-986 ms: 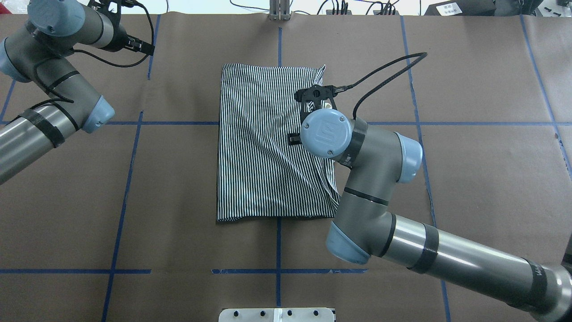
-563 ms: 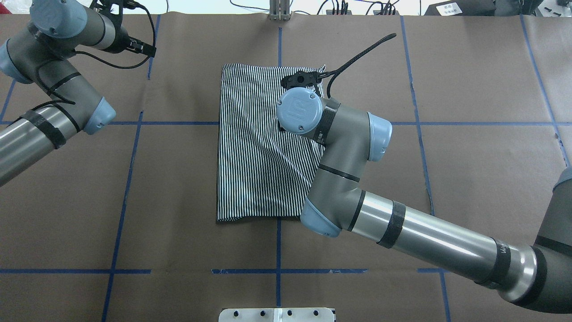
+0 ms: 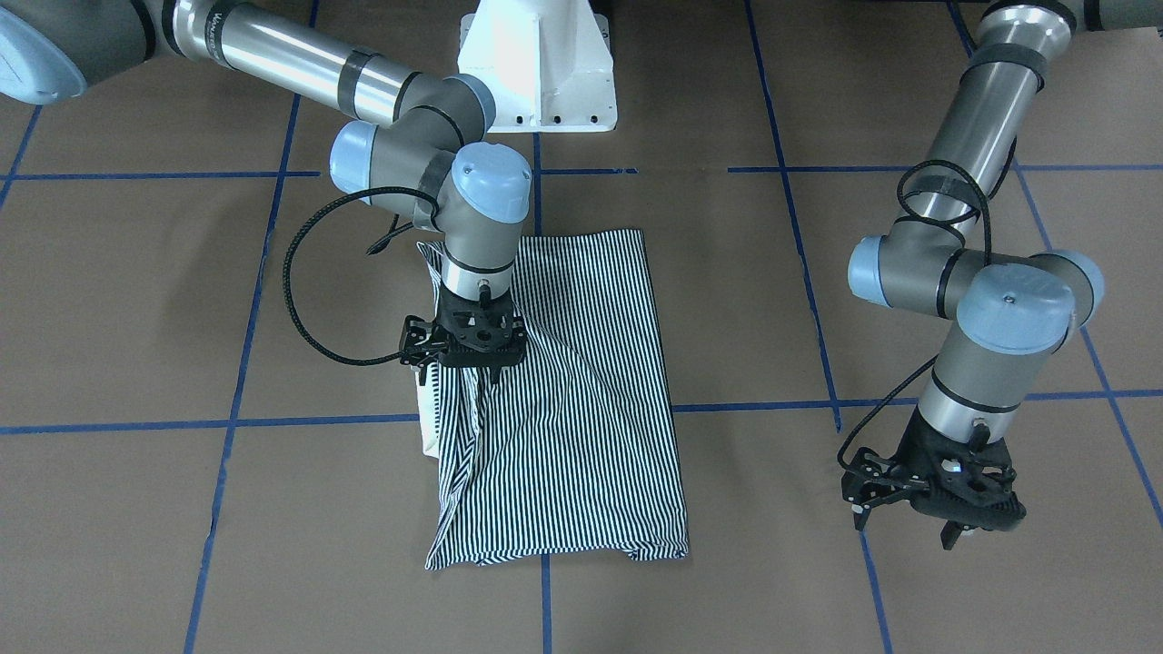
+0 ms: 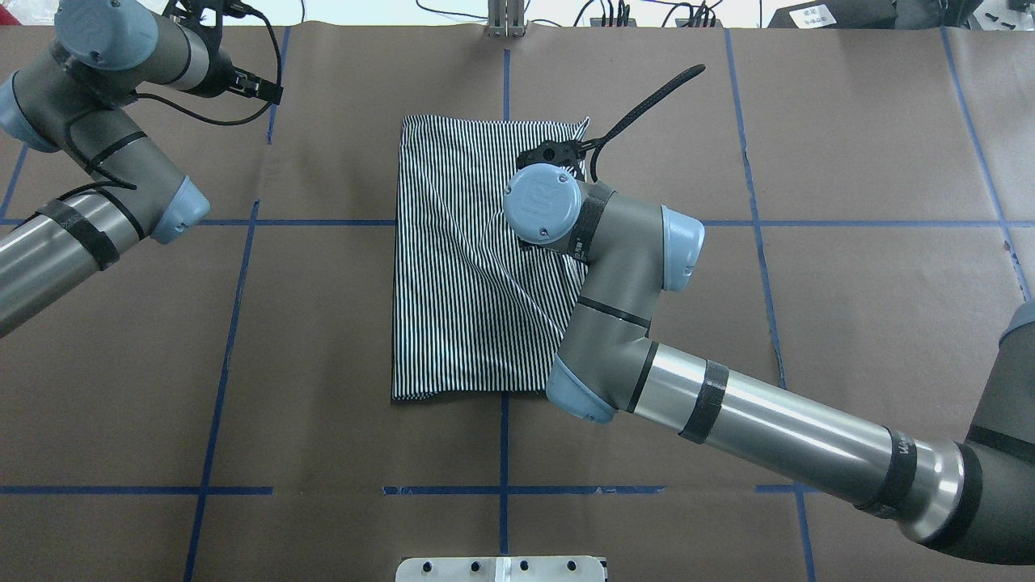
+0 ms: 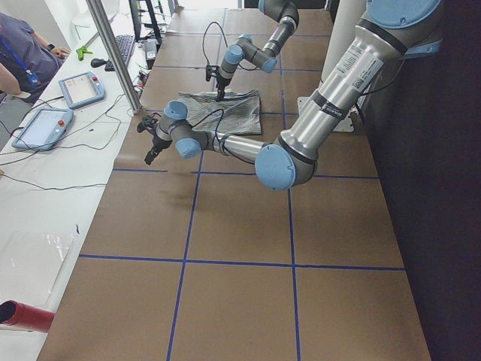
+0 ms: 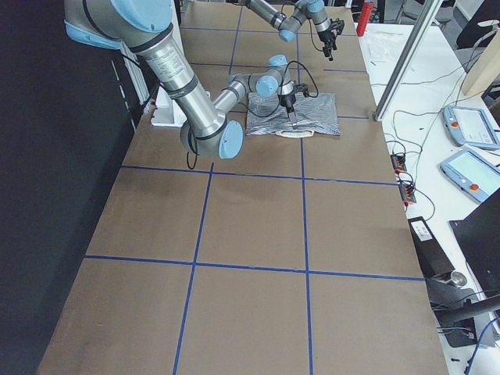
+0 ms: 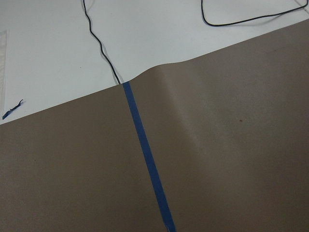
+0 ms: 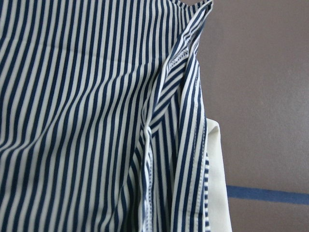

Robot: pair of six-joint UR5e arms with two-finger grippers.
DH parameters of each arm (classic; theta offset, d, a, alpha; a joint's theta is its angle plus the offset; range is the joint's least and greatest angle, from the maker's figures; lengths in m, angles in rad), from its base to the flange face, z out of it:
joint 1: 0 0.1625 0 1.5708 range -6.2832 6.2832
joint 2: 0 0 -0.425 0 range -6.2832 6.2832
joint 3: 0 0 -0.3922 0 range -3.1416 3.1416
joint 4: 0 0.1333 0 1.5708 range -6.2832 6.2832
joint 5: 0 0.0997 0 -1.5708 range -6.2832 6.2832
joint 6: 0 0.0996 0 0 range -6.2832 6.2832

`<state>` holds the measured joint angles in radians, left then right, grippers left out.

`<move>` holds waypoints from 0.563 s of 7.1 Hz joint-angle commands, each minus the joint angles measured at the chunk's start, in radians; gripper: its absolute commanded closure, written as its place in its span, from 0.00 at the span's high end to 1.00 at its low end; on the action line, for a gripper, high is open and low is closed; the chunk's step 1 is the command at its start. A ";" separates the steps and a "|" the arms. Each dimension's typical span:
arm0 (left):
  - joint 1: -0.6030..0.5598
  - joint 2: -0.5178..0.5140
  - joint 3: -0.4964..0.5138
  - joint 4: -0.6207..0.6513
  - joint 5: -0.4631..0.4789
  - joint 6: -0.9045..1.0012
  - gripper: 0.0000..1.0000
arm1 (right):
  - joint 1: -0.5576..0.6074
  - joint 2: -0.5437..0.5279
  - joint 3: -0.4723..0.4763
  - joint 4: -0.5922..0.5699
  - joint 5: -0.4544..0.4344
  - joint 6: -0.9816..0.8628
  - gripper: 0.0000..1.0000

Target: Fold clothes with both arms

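Shirt: the striped polo shirt (image 3: 581, 409) (image 4: 461, 267) lies folded into a long rectangle at the middle of the table (image 3: 136, 318), across the centre tape line (image 4: 504, 453).
Collar: the cream collar (image 3: 423, 431) (image 8: 216, 193) shows from under the shirt's edge on the robot's right side, flat on the brown paper.
Right arm, pose: the right arm (image 3: 273, 59) (image 4: 768, 420) reaches in diagonally from the robot's right. Its elbow is bent and covers the shirt's near right corner in the overhead view. The wrist points down at a tilt over the shirt's right edge, toward the far end.
Right gripper: the right gripper (image 3: 465, 352) (image 4: 552, 151) sits directly over the cloth. The fabric gathers into a raised ridge beneath it and runs on toward the far hem. The fingertips are wide apart, not clamped on the cloth.
Right wrist view: stripes and a stitched seam at close range; no fingers in frame.
Left arm, pose: the left arm (image 3: 981, 118) (image 4: 65, 234) is bent sharply back on itself, well apart from the shirt on the robot's left.
Left gripper: the left gripper (image 3: 949, 538) (image 4: 242, 81) hangs pointing down over bare paper near the table's far edge. Two dark prongs show below it, so the fingers read as wide apart, holding nothing.
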<state>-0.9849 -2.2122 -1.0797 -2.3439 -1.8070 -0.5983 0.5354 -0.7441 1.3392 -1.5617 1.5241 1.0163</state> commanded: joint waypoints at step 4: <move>0.000 0.000 0.001 0.000 0.000 0.000 1.00 | 0.099 -0.084 0.032 -0.047 0.056 -0.209 1.00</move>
<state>-0.9848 -2.2120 -1.0784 -2.3439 -1.8070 -0.5983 0.5991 -0.7879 1.3510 -1.6062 1.5641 0.8709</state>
